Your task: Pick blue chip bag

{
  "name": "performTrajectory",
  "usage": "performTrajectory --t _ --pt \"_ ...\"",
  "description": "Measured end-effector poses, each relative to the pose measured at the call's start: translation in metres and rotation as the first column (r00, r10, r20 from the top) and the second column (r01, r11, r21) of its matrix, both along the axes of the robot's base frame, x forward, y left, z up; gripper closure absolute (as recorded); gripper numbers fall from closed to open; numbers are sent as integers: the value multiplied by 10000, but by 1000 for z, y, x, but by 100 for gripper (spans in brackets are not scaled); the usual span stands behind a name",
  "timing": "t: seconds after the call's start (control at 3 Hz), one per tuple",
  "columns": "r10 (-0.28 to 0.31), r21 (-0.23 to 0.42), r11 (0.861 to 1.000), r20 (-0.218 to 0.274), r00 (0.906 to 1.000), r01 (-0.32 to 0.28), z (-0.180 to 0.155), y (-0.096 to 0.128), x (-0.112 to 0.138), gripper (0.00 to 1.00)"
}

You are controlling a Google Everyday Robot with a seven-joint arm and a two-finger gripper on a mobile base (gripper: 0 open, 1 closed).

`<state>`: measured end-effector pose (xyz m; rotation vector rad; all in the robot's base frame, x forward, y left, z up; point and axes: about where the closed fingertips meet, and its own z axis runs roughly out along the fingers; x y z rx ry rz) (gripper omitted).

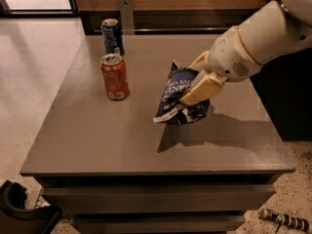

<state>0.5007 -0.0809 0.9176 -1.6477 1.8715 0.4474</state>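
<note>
Pinching one blue chip bag (175,95) lettered "SAL", the pincer (191,84) hangs over the tabletop (122,140), well apart from two cans: orange can (115,77), blue can (112,36).

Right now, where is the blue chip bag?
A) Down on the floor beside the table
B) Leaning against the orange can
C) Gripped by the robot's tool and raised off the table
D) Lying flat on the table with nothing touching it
C: the tool is closed on the blue chip bag, and the bag hangs above the table, with its shadow falling apart from it on the surface below.
</note>
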Motion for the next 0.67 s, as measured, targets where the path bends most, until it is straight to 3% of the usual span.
performTrajectory --t 0.33,0.67 --pt "-139 43 9999 715 9973 136 39 -3 5 100" --pt "-258 278 9994 1540 9877 218 71 -8 1 100"
